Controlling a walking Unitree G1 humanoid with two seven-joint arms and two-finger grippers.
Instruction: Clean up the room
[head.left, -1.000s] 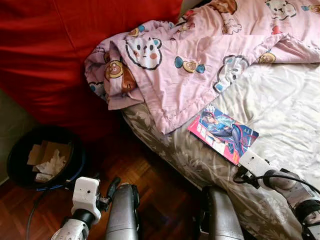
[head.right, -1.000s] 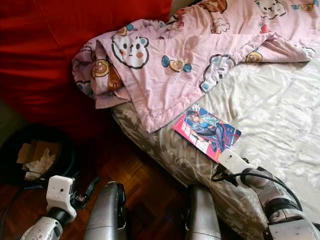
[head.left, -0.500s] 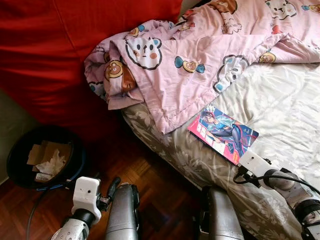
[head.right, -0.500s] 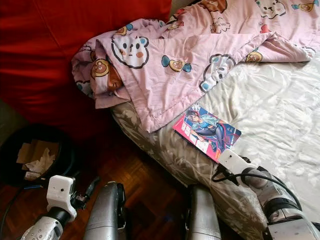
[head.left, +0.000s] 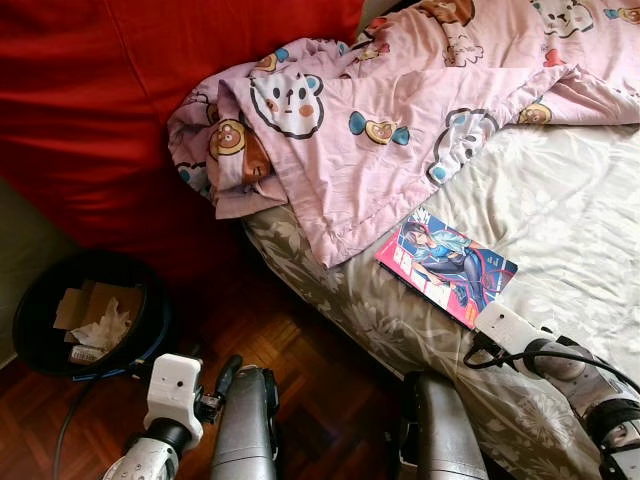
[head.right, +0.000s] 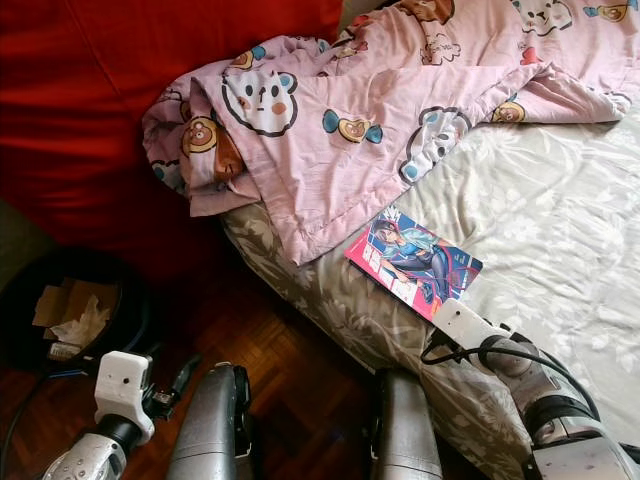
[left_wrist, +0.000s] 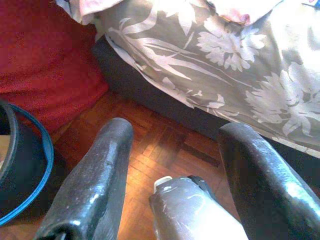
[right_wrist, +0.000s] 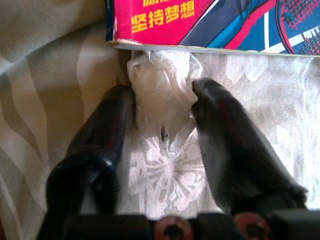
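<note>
A crumpled white tissue (right_wrist: 162, 95) lies on the pale floral sheet (head.left: 560, 210), right against the near edge of a colourful book (head.left: 447, 265). My right gripper (right_wrist: 162, 115) is shut on the tissue, a black finger pressing each side of it. The right wrist (head.left: 505, 325) rests on the bed just below the book. My left gripper (left_wrist: 175, 150) hangs open, low over the wooden floor (head.left: 320, 380), with nothing between its fingers.
A rumpled pink cartoon-print blanket (head.left: 380, 130) covers the head of the bed and droops over its corner. A red cover (head.left: 90, 110) fills the far left. A black bin (head.left: 150, 300) holding cardboard and paper stands on the floor at left, beside my legs (head.left: 245, 420).
The right wrist has drawn back very slightly from the book. The left arm has not moved.
</note>
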